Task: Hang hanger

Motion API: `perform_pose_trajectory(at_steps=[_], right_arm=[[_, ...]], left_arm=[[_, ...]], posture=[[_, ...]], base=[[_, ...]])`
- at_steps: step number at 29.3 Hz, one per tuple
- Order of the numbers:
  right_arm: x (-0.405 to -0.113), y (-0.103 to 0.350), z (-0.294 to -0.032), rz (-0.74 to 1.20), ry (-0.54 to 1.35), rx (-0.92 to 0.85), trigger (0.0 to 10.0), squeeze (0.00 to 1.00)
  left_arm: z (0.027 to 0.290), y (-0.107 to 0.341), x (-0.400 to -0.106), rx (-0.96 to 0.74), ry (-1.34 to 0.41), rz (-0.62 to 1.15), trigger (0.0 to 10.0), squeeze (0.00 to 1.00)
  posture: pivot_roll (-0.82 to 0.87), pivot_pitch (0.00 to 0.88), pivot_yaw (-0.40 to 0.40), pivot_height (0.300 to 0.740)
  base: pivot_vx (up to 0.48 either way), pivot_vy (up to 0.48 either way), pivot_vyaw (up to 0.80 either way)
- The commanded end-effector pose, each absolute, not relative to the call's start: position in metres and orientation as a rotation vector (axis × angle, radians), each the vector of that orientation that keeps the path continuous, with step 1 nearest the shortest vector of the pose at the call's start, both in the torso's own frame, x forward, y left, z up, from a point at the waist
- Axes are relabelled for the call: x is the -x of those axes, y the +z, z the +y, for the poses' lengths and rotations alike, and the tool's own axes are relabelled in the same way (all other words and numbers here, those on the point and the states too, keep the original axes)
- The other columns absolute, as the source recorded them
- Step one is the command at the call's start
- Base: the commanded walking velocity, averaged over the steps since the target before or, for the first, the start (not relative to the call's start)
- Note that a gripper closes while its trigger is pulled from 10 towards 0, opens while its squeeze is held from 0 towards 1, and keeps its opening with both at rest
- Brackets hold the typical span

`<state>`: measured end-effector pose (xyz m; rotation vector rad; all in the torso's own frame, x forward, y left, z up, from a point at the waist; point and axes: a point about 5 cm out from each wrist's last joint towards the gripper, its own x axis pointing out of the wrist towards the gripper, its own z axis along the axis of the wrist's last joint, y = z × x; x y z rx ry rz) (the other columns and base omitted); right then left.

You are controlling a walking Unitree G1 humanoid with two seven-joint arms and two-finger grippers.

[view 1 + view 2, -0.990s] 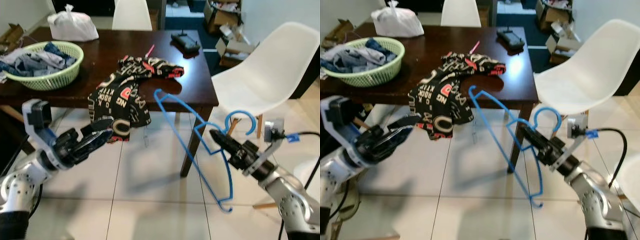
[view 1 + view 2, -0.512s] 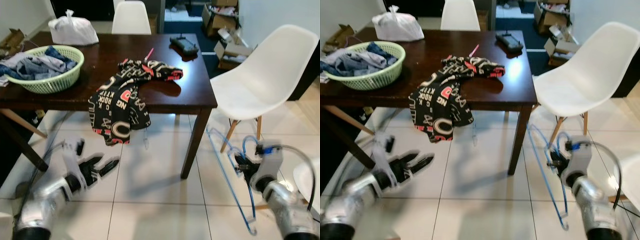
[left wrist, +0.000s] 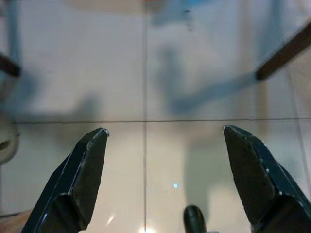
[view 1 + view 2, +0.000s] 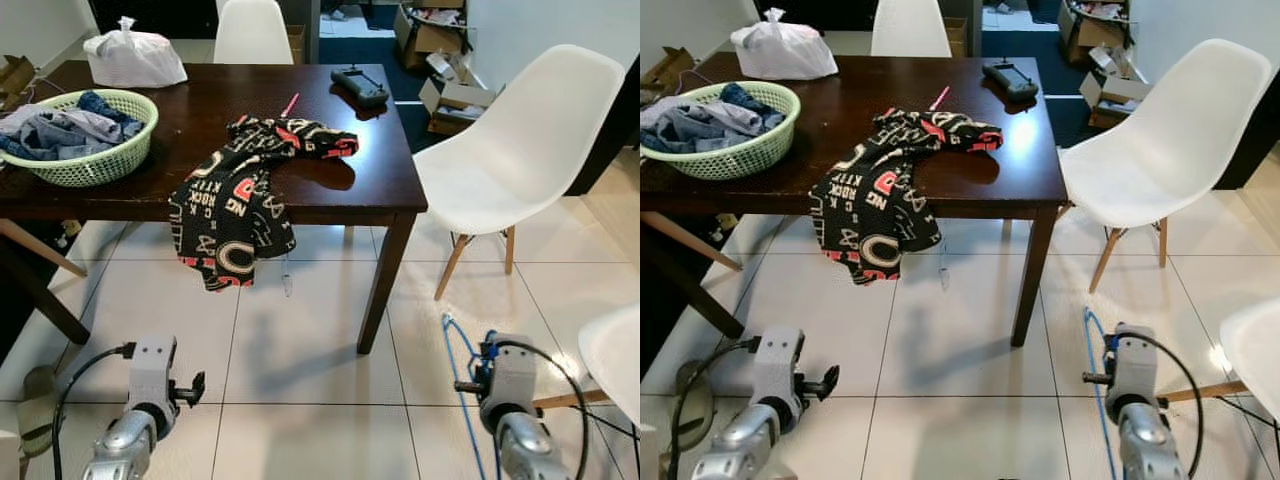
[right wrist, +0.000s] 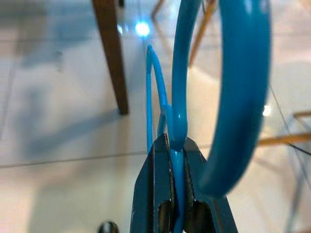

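Note:
My right gripper (image 5: 176,148) is shut on the neck of a blue plastic hanger (image 5: 240,82), whose hook curves up close to the wrist camera. From the head, the hanger (image 4: 458,365) hangs low beside my lowered right arm (image 4: 508,385), just above the tiled floor near the table leg. The left gripper (image 3: 165,145) is open over bare tiles with nothing between its fingers (image 3: 90,165). My left arm (image 4: 150,380) hangs low at the left.
A dark wooden table (image 4: 385,185) stands ahead with a black patterned garment (image 4: 235,200) draped over its front edge, a green basket (image 4: 75,135) of clothes and a white bag (image 4: 130,60). A white chair (image 4: 510,140) stands to the right.
Both arms have dropped from in front of me to my sides. The blue hanger came down with the right gripper and now hangs near the floor.

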<state>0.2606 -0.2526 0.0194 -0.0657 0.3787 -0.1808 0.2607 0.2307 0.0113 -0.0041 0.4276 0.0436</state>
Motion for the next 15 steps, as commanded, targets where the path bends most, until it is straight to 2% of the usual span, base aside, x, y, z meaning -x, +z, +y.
perform_pose_trajectory(at_steps=[1, 11, 15], right_arm=[[-0.2556, 0.0157, -0.2521, 0.38, -0.178, 0.065, 10.0, 0.0], [-0.2537, 0.0145, -0.2519, 0.34, -0.199, 0.0, 10.0, 0.0], [-0.2549, 0.0125, -0.2485, 0.339, -0.173, -0.015, 10.0, 0.0]], left_arm=[[0.2335, 0.0065, -0.2562, 0.01, 0.06, 0.442, 10.0, 0.0], [0.2261, 0.0082, -0.2556, -0.009, 0.008, 0.375, 10.0, 0.0], [0.2265, 0.008, -0.2558, -0.005, 0.02, 0.357, 10.0, 0.0]], posture=[[-0.01, 0.164, -0.008, 0.74], [-0.01, 0.173, -0.002, 0.74], [0.0, 0.167, -0.005, 0.74]], base=[[0.0, 0.0, 0.0], [0.0, 0.0, 0.0], [0.0, 0.0, 0.79]])
